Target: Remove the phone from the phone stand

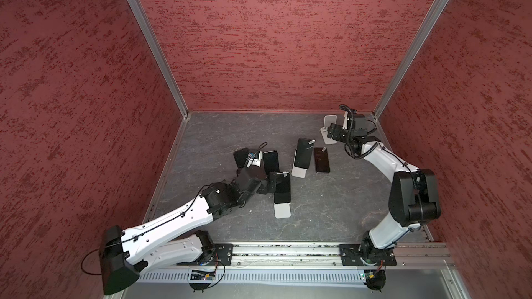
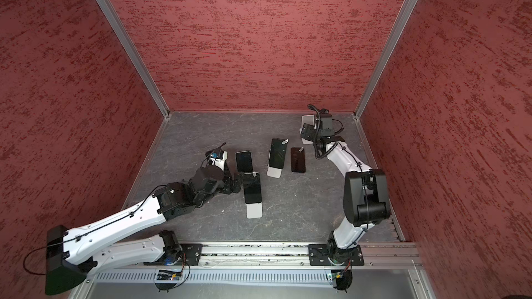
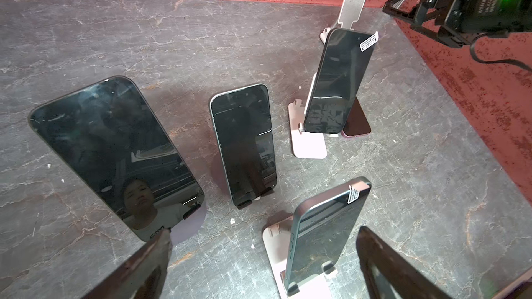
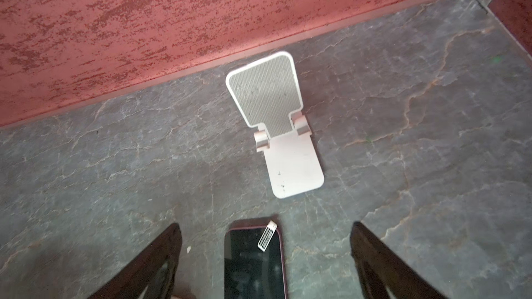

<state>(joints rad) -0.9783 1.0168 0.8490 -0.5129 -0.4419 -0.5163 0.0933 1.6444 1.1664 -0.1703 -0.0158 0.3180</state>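
So my left gripper [image 3: 263,232] sits wide open, empty; phone [image 3: 325,234] leans upright on stand [image 3: 311,290] just ahead, nearest this arm

Flat phone [image 4: 253,263] before empty stand [image 4: 288,151], on table [image 4: 431,139]

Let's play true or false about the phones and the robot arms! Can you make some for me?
1. The white phone stand in front of the right tool holds a phone. False: that stand is empty.
2. The pink-edged phone lies flat on the table. True.
3. The right tool is squeezing a phone. False: it is open and holds nothing.
4. The left tool is open. True.
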